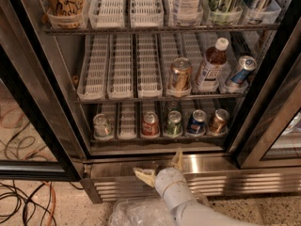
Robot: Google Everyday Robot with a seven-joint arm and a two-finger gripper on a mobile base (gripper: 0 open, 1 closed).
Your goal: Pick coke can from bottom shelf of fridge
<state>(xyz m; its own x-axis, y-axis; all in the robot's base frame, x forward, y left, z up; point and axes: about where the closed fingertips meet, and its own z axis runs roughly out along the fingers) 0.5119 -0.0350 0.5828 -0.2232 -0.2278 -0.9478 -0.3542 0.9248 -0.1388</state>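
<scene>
The white arm enters from the bottom edge. Its gripper is low, in front of the steel sill above the louvred base grille. The gripper is released: the two pale fingers are spread wide and grasp nothing. This spread likely prepares a gap wide enough to pass around a can body.

The black-framed glass door stands swung aside at left, so the fridge interior is exposed to the arm.

Just beyond the sill lies the bottom shelf, a steel-edged rack of short white lane trays. Each tray but one holds one can upright at its front end, so each can be reached without disturbing its neighbours.

- The coke can stands in the middle lane, above and slightly left of the gripper, not yet touched.
- An empty lane separates it from a silver can at left.
- A green can stands just beside it at right. This side probably leaves the least finger clearance.
- A dark blue can follows further right.

The rack above carries a gold can and a bottle.
</scene>
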